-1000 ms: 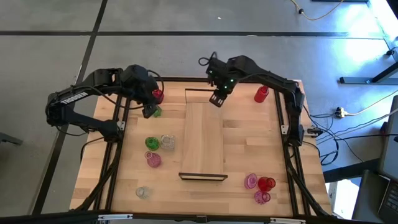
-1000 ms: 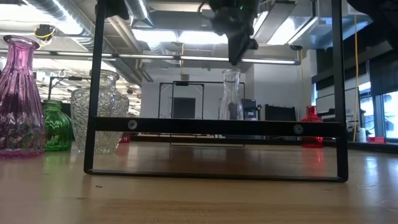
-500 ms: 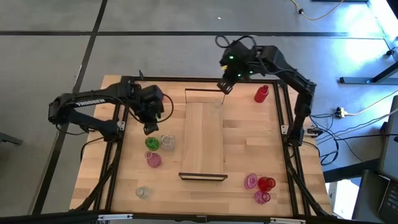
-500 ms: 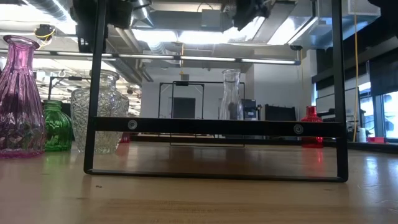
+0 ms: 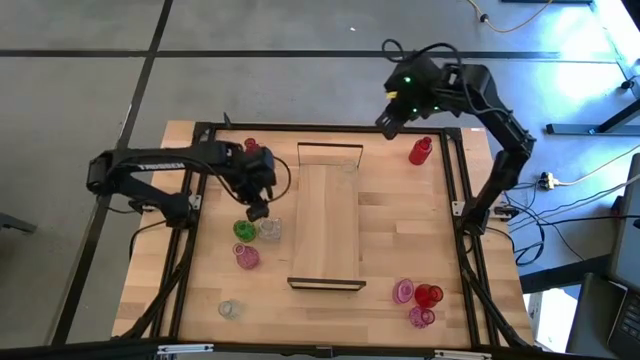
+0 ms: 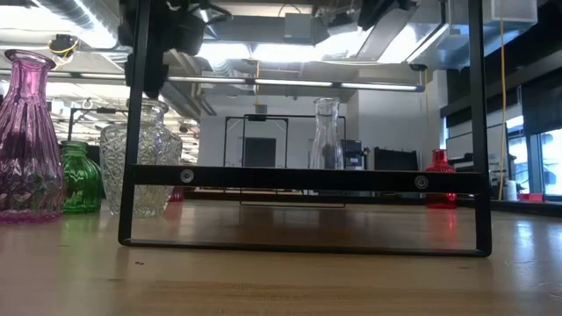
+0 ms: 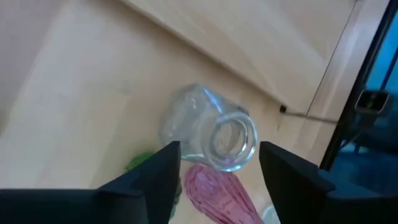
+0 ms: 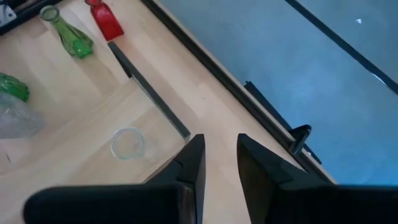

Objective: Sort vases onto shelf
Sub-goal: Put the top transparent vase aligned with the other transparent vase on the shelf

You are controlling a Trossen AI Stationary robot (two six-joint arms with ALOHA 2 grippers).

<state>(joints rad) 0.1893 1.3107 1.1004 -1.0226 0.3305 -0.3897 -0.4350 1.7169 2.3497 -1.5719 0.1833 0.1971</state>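
Our left gripper, jaws parted and empty, hangs over the clear vase; we should straddle its neck squarely before clamping.

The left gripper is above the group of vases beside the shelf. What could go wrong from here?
The left gripper is open over the clear vase, and the green vase and pink vase stand close beside it; a descending finger might knock one over. Later, a vase carried to the shelf could bump the clear bottle already standing at its far end.
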